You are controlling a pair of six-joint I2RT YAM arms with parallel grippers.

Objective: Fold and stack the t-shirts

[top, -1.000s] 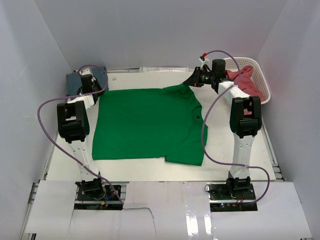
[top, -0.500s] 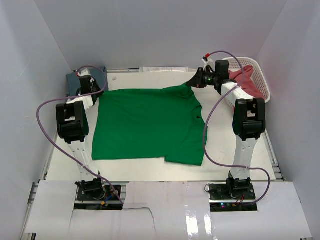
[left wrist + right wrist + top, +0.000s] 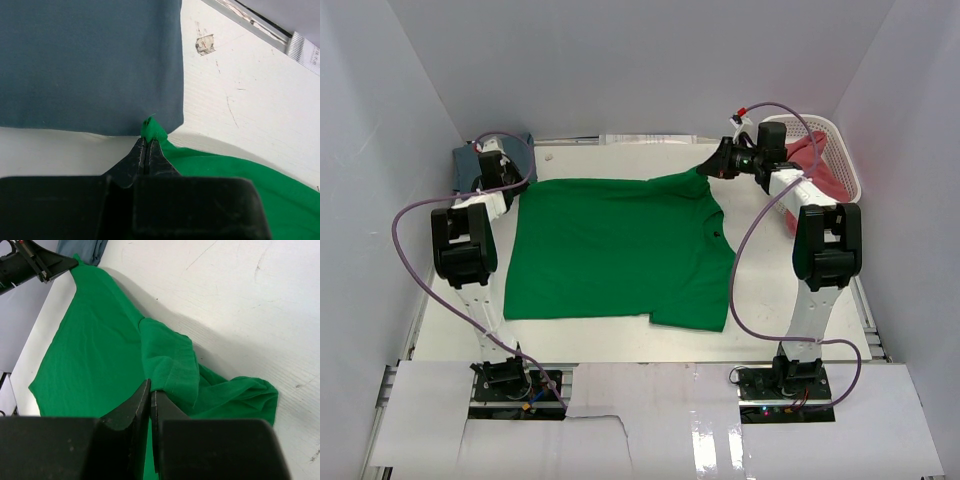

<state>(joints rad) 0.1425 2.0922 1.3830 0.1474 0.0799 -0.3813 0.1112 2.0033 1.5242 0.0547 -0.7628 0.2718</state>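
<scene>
Tension grows across the green t-shirt [image 3: 615, 245] on the bench [image 3: 620, 335]: right gripper [image 3: 150, 385], clamped on its far right corner, has edged rightward; left gripper [image 3: 146, 142] pinches the far left corner, flattening it for folding.

I found bare table [image 3: 600, 338] on the near side of the green t-shirt [image 3: 610, 250]; the basket [image 3: 847, 165] and blue t-shirt [image 3: 468, 160] crowded its far corners.

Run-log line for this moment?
left gripper: shut on green t-shirt, far-left corner | right gripper: shut on its far-right corner | blue t-shirt: far left | red t-shirt: in white basket
</scene>
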